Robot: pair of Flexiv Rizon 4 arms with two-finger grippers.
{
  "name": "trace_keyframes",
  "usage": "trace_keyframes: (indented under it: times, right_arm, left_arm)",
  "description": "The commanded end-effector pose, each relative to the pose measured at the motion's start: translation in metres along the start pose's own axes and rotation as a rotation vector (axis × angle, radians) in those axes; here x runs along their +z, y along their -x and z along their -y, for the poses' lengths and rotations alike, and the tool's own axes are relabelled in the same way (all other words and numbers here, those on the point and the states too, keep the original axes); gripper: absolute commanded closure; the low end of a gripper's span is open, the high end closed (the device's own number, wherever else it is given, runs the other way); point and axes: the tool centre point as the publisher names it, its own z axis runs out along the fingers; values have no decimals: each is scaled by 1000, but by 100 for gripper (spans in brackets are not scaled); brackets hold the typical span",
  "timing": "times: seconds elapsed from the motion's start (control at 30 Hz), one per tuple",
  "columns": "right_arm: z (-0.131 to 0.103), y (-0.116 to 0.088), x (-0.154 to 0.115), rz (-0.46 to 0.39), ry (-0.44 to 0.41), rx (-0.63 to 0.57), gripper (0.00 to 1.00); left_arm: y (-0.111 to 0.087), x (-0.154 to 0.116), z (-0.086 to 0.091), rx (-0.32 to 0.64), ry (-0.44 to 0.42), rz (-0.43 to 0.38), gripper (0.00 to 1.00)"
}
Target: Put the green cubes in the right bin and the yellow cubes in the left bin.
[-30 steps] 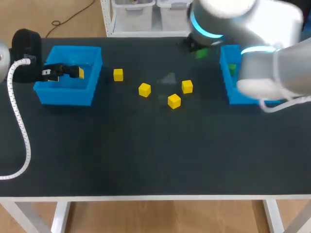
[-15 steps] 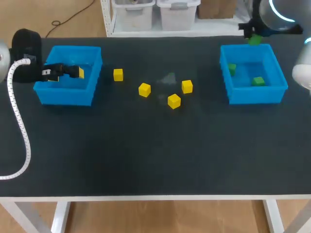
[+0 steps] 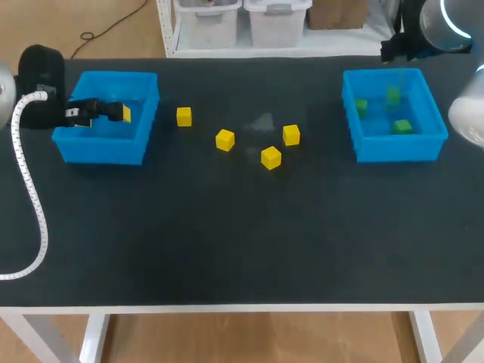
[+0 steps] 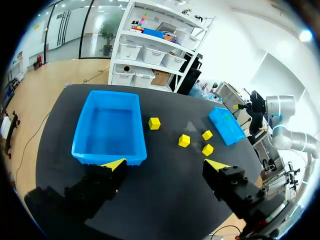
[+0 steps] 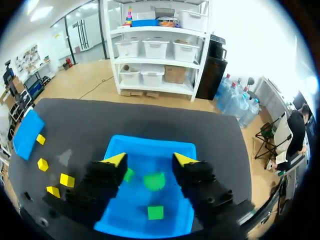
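Three green cubes (image 3: 402, 126) lay inside the right bin (image 3: 397, 153), upper right of the frame. Four yellow cubes (image 3: 224, 140) sat loose on the counter (image 3: 227, 242), upper centre, between the bins. Right claw (image 5: 151, 160) hung over the right bin, fingers spread. Left claw (image 4: 165, 165) hung at the left bin (image 3: 102, 150), upper left, fingers spread wide
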Motion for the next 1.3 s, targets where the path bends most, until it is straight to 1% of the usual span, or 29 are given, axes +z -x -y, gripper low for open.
trace_keyframes:
  times: [0.03, 0.67, 0.7, 0.73, 0.8, 0.87, 1.0, 1.07, 1.1, 1.17, 1.27, 1.3]
  right_arm:
    - [7, -5, -7, 18, 26, 3, 0]
    - [7, -5, -7, 18, 26, 3, 0]
    - [7, -5, -7, 18, 26, 3, 0]
    - [7, -5, -7, 18, 26, 3, 0]
    - [7, -5, -7, 18, 26, 3, 0]
    - [7, -5, -7, 18, 26, 3, 0]
    - [7, -5, -7, 18, 26, 3, 0]
    - [7, -5, -7, 18, 26, 3, 0]
    - [7, -5, -7, 18, 26, 3, 0]
    - [7, -5, -7, 18, 26, 3, 0]
    - [7, -5, -7, 18, 26, 3, 0]
    - [7, -5, -7, 18, 26, 3, 0]
  left_arm:
    - [-1, 0, -4, 3, -16, 8, 0]
    - [-1, 0, -4, 3, -16, 8, 0]
    - [4, 5, -7, 19, -14, -38, 0]
    - [9, 8, -5, 42, -18, -73, 0]
    - [23, 15, -4, 115, -18, -101, 0]
    - [36, 24, -2, 146, -6, -148, 0]
    - [58, 43, 12, 218, 13, -217, 0]
    - [68, 54, 21, 246, 33, -241, 0]
    - [72, 59, 26, 245, 39, -248, 0]
    - [80, 68, 36, 284, 42, -271, 0]
    - [87, 81, 45, 279, 69, -307, 0]
    - [89, 85, 49, 287, 63, -309, 0]
